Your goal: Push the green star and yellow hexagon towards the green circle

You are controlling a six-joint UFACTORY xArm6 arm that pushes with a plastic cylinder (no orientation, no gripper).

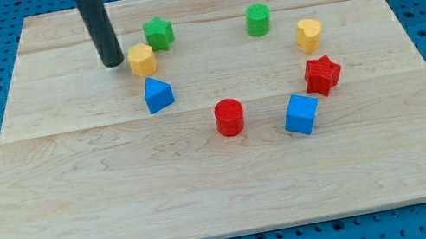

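The green star (159,33) sits at the view's upper middle-left. The yellow hexagon (142,60) lies just below and left of it, close to it. The green circle (258,20) stands to the right of both, at about the star's height. My tip (113,63) is on the board just left of the yellow hexagon, a small gap between them.
A blue triangular block (158,94) lies below the hexagon. A red cylinder (229,117), a blue cube (302,113), a red star (322,75) and a yellow heart-like block (309,35) curve round to the right. The wooden board (79,205) lies on a blue pegboard.
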